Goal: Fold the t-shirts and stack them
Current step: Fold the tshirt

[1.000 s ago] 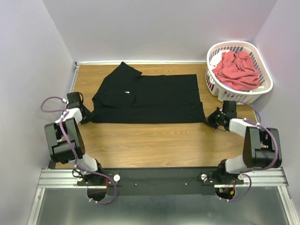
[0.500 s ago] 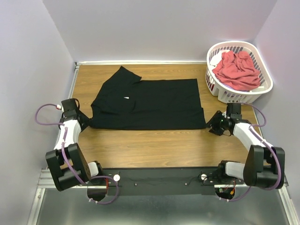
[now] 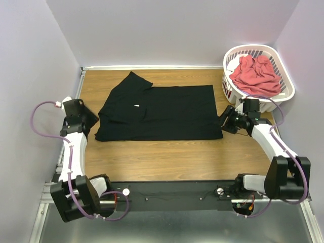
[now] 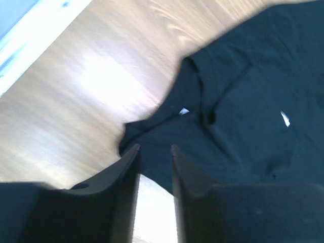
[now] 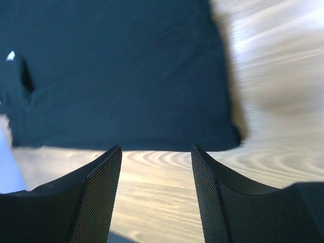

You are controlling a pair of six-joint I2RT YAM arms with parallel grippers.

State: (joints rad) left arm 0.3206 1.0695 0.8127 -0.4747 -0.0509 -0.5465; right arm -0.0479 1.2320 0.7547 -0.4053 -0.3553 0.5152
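Note:
The black t-shirt (image 3: pixel 162 114) lies flat on the wooden table (image 3: pixel 167 157), folded to a wide band with one sleeve pointing to the far left and a small white tag (image 3: pixel 136 105) showing. My left gripper (image 3: pixel 90 119) is open just off the shirt's near left corner, apart from the cloth. In the left wrist view its fingers (image 4: pixel 154 149) frame bare wood and the shirt's edge (image 4: pixel 243 126). My right gripper (image 3: pixel 224 120) hovers open by the near right corner. Only table shows between the right gripper (image 5: pixel 156 148) fingers, with the shirt (image 5: pixel 116 76) beyond them. The coral-red t-shirt (image 3: pixel 255 76) is crumpled in the basket.
The white slotted laundry basket (image 3: pixel 253 104) stands at the far right corner, close behind my right arm. Lilac walls enclose the table on the left, back and right. A metal rail (image 3: pixel 172 195) carries both arm bases at the near edge.
Both grippers were shut at the black shirt's near corners. They have opened, let the cloth go and drawn slightly off it. The near edge has settled on the table.

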